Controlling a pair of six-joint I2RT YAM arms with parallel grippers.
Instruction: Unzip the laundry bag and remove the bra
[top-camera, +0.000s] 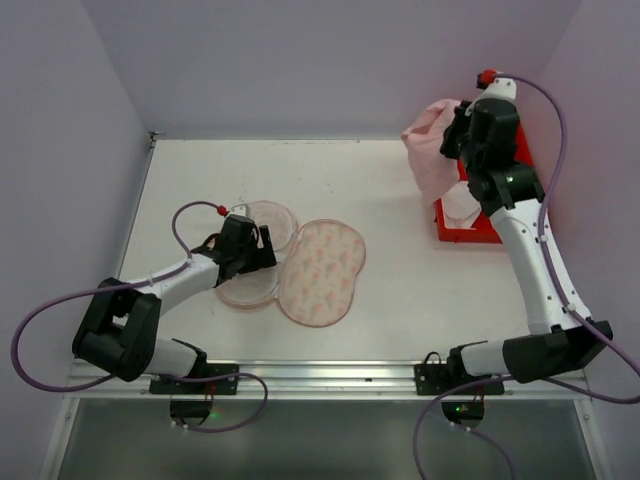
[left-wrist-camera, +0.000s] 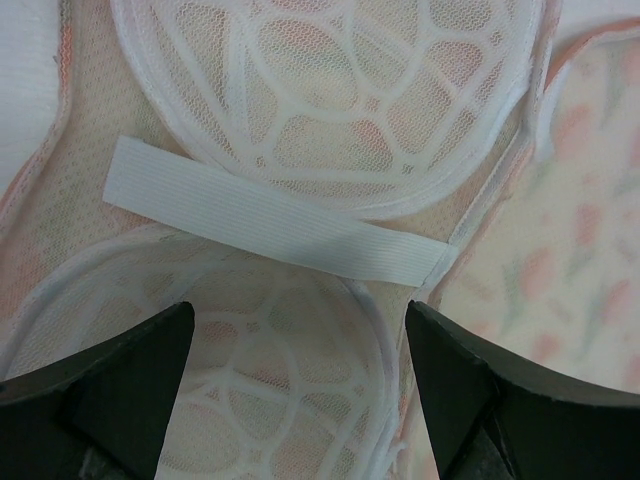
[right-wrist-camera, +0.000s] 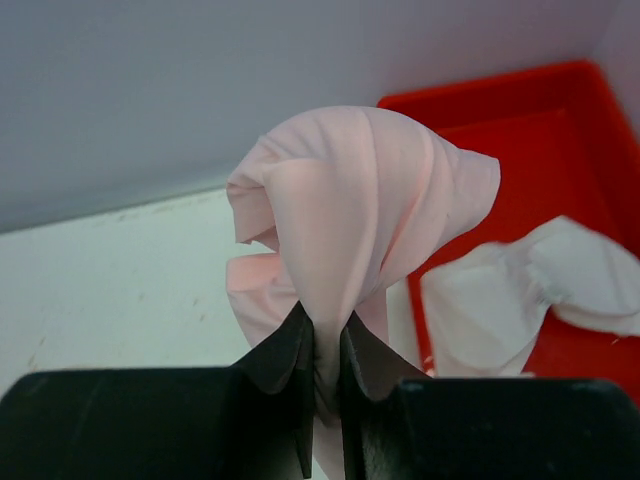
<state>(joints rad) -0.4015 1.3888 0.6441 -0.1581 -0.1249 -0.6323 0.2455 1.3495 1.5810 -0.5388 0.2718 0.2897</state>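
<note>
The laundry bag (top-camera: 320, 270) lies unzipped and spread open on the table at centre left, printed lid to the right, pale mesh halves (top-camera: 268, 222) to the left. My left gripper (top-camera: 262, 252) is open just above the mesh halves (left-wrist-camera: 330, 90); a white elastic band (left-wrist-camera: 270, 222) crosses between them. My right gripper (top-camera: 452, 135) is shut on the pale pink bra (top-camera: 428, 150) and holds it hanging in the air at the left edge of the red tray (top-camera: 470, 232). In the right wrist view the bra (right-wrist-camera: 350, 210) is pinched between the fingers.
The red tray (right-wrist-camera: 540, 130) stands at the back right by the wall and holds a white cloth (right-wrist-camera: 510, 300). Grey walls enclose the table on three sides.
</note>
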